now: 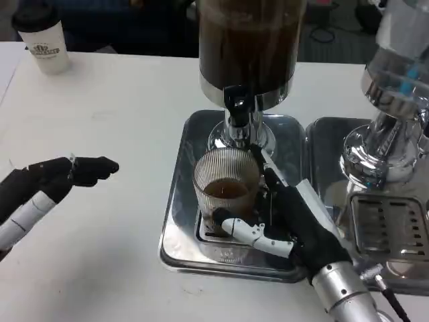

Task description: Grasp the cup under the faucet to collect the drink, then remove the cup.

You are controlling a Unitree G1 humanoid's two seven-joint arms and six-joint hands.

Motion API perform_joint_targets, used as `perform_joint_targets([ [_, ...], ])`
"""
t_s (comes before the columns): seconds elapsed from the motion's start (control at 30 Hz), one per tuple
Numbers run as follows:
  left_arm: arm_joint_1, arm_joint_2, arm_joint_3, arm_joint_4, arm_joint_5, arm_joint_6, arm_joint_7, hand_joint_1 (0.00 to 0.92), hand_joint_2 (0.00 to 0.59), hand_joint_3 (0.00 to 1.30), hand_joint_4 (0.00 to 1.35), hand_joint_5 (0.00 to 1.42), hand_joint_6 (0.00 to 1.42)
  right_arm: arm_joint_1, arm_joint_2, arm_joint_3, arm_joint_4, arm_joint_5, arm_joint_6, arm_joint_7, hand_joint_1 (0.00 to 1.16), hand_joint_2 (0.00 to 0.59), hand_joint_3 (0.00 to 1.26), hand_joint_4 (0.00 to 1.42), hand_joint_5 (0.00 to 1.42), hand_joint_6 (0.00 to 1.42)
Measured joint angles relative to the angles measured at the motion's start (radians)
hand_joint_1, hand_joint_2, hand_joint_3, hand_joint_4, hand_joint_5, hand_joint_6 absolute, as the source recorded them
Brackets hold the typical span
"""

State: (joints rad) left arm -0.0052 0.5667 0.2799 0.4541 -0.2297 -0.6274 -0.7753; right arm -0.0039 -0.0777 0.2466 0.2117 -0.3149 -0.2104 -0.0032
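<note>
**One glass cup held under the faucet**

While the right hand (278, 225) wraps its fingers around the ribbed glass cup (226, 184), the cup stands on a steel tray (177, 228) directly under the black faucet (238, 102) of one dark drink dispenser (249, 47), brown liquid inside. At nine o'clock from the cup, the left hand (64, 176) hovers over the table (114, 107), fingers curled, holding nothing. A second dispenser (389, 100) stands at three o'clock on a second tray (322, 144); one paper cup (41, 37) at ten o'clock.

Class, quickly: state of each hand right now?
Left hand: fingers curled in, holding nothing.
Right hand: gripping the ribbed glass cup under the faucet.
</note>
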Motion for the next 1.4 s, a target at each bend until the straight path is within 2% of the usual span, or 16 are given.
perform_joint_targets([
  [0.17,0.008,0.000,0.000,0.007,0.000,0.000,0.008,0.000,0.119,0.42,0.30,0.25,0.26,-0.019,0.001,0.010,0.018,-0.011,0.001,-0.011,0.61,0.191,0.00,0.00,0.00,0.04],
  [0.43,0.011,0.004,0.000,0.007,0.001,0.000,0.010,0.000,0.132,0.45,0.32,0.25,0.27,-0.042,0.008,0.015,0.048,-0.011,0.000,-0.028,0.59,0.188,0.00,0.00,0.01,0.18],
  [0.67,0.013,0.004,-0.003,0.019,0.003,0.000,0.010,0.000,0.135,0.46,0.34,0.25,0.28,-0.054,0.029,0.008,0.103,-0.003,-0.050,-0.066,0.59,0.188,0.00,0.00,0.13,0.27],
  [0.87,0.013,0.005,-0.006,0.030,0.003,0.000,0.010,0.000,0.137,0.46,0.34,0.26,0.29,-0.067,0.035,0.002,0.164,0.026,-0.116,-0.077,0.60,0.187,0.00,0.00,0.16,0.29],
  [0.93,0.013,0.005,-0.006,0.030,0.003,0.000,0.010,0.000,0.138,0.46,0.34,0.26,0.29,-0.068,0.038,0.001,0.178,0.029,-0.132,-0.081,0.61,0.185,0.00,0.06,0.22,0.31],
  [1.13,0.013,0.005,-0.008,0.038,0.003,0.000,0.010,0.000,0.140,0.47,0.35,0.28,0.30,-0.068,0.062,-0.006,0.226,0.033,-0.187,-0.124,0.69,0.194,0.12,0.24,0.39,0.48],
  [1.17,0.013,0.005,-0.009,0.039,0.003,0.000,0.010,0.000,0.140,0.47,0.35,0.28,0.30,-0.068,0.068,-0.009,0.235,0.034,-0.196,-0.135,0.70,0.197,0.15,0.28,0.45,0.57],
  [1.27,0.013,0.005,-0.010,0.043,0.003,0.000,0.010,0.000,0.142,0.48,0.36,0.29,0.31,-0.067,0.079,-0.016,0.268,0.032,-0.241,-0.178,0.72,0.197,0.21,0.36,0.55,0.73],
  [1.4,0.013,0.006,-0.014,0.051,0.004,0.000,0.010,0.000,0.139,0.48,0.37,0.30,0.32,-0.068,0.097,-0.029,0.311,0.032,-0.292,-0.217,0.73,0.191,0.27,0.43,0.63,0.83],
])
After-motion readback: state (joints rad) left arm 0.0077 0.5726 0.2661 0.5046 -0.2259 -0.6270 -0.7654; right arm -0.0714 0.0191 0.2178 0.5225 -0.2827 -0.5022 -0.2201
